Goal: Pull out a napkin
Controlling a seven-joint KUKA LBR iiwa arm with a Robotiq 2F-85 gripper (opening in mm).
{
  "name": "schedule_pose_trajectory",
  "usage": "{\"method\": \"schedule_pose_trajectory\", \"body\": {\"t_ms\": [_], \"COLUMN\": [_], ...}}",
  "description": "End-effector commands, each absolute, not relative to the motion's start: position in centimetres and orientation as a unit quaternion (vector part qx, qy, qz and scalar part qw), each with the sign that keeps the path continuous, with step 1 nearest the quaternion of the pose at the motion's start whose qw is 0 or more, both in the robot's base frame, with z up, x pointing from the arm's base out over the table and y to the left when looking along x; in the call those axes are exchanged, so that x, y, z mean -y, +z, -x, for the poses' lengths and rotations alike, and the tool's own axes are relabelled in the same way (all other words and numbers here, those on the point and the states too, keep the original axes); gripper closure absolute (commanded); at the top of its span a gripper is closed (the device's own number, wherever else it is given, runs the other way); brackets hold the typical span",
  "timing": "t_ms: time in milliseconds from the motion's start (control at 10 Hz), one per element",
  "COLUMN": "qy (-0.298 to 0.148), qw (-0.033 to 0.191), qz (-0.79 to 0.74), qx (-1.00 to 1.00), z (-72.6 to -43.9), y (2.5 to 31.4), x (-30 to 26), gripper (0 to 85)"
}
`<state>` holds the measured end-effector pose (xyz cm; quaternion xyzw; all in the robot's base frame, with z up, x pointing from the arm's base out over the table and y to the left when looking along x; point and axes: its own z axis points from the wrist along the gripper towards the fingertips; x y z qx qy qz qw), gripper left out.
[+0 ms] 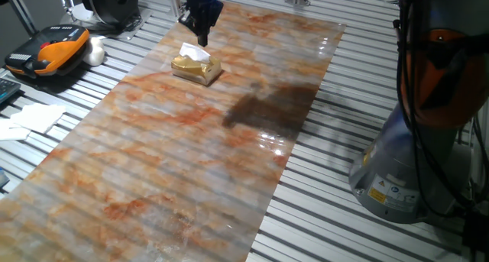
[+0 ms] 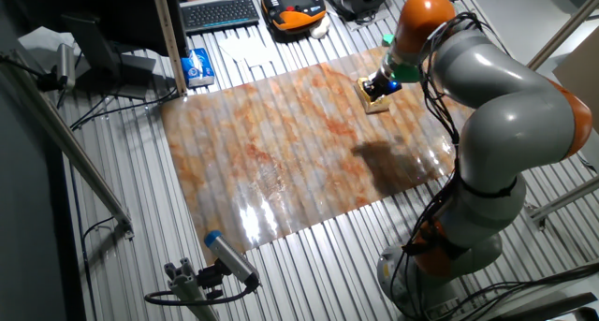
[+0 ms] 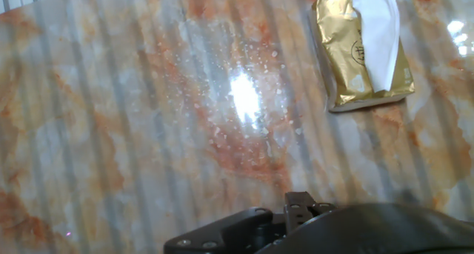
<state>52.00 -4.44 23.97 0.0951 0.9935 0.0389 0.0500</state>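
Note:
The napkin [image 1: 194, 53] is a soft white sheet sticking up out of the slot of the small golden box [image 1: 196, 69], which lies on the marbled orange mat [image 1: 229, 147] at its far left. My gripper [image 1: 203, 40] hangs high above the mat, a little to the near side of the box, apart from the napkin; its fingers taper to one point and look shut and empty. In the hand view the box [image 3: 348, 54] and the napkin [image 3: 379, 32] sit at the top right, and the fingertips show at the bottom. In the other fixed view the gripper [image 2: 382, 89] hides part of the box [image 2: 374, 98].
An orange-and-black device [image 1: 50, 48] and white paper sheets [image 1: 34, 117] lie left of the mat. The arm's grey base [image 1: 412, 163] stands at the right. A keyboard [image 2: 220, 12] and a blue box [image 2: 197, 66] sit beyond the mat.

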Motion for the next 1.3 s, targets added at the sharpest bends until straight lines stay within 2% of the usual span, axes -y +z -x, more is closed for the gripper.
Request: {"method": "schedule_pose_trajectory", "body": {"t_ms": [0,500,800,1200], "qy": [0.042,0.051,0.051,0.054], "qw": [0.051,0.057,0.054,0.062], "qz": [-0.09,-0.066,-0.067,-0.062], "qx": [-0.994,-0.995,-0.995,-0.995], "z": [-52.0,-51.9,-51.9,-51.6], "y": [23.7,22.2,21.9,20.2], "x": [5.2,9.5,10.7,12.0], "gripper": [85.0,85.0,85.0,85.0]}}
